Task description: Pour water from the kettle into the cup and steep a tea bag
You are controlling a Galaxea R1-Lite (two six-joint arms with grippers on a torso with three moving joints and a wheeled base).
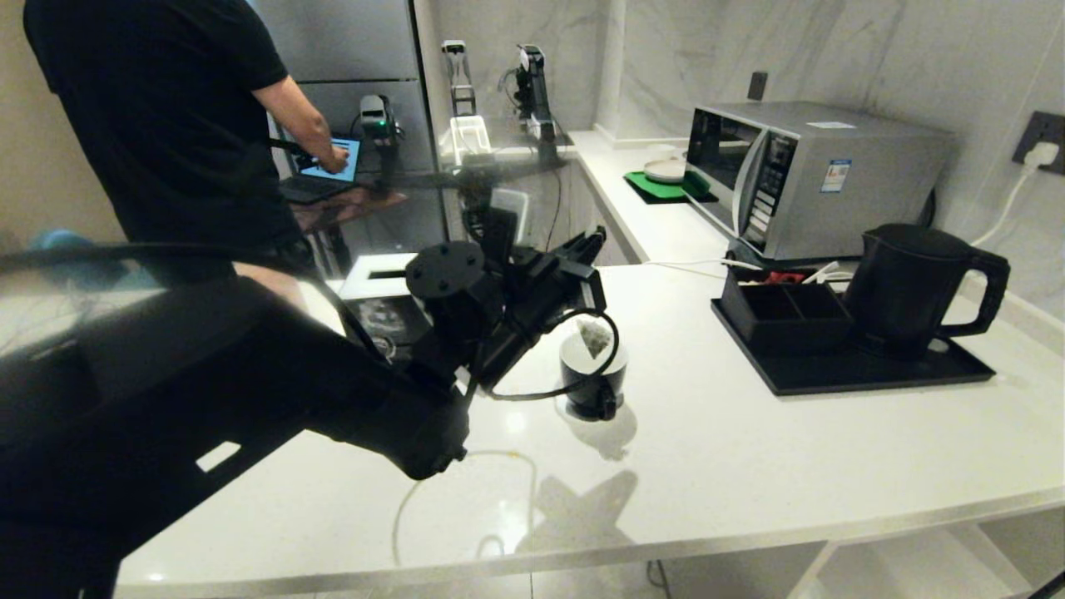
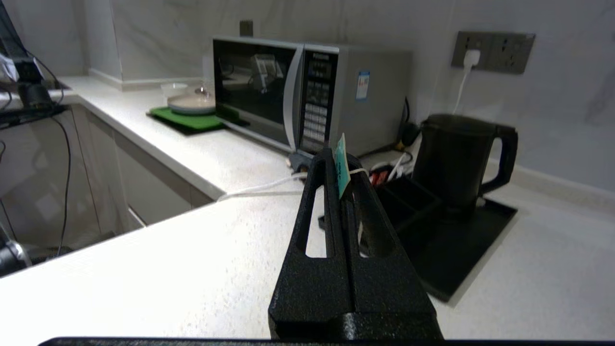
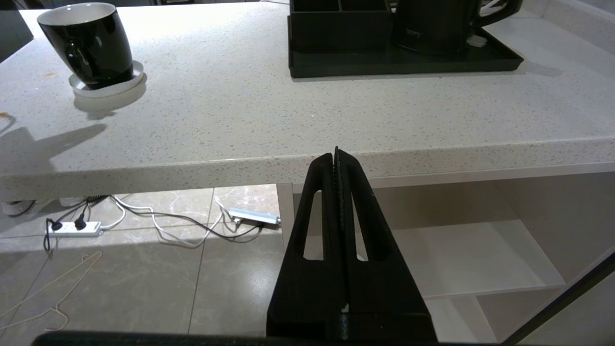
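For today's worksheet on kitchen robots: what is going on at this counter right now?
The left gripper is shut on the tea bag's paper tag, and the tea bag dangles over the cup. The kettle stands on its black tray beside the microwave. The right gripper is shut near the counter edge, idle.

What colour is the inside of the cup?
White inside the cup, black outside; the right wrist view shows it best.
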